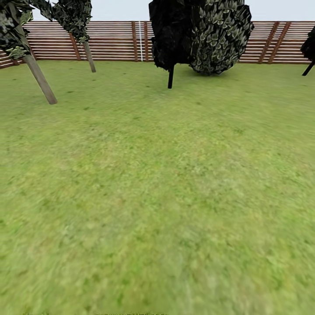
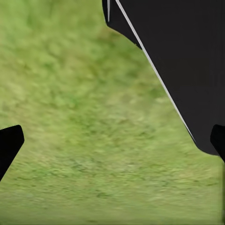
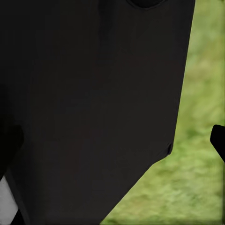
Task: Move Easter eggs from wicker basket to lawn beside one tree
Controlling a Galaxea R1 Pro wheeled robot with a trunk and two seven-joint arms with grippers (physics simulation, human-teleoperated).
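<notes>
Left gripper (image 2: pixel 112 140): black fingertips wide apart, nothing between them, mottled green grass lawn (image 2: pixel 79 93) beneath. Right gripper (image 3: pixel 117 140): fingertips likewise spread and empty, a dark body panel close behind. No eggs or basket to be made out, so neither arm judged nearer. Ahead, far across the grass: pale grey straight-trunked tree (image 1: pixel 40 78), leaning, before a brown slatted fence (image 1: pixel 118 41).

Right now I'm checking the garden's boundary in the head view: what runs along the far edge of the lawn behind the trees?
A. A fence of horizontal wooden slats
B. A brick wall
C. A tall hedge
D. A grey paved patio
A: a fence of reddish-brown horizontal slats with upright posts spans the far edge of the lawn, behind the pale-trunked tree and the dark bushy trees.
</notes>
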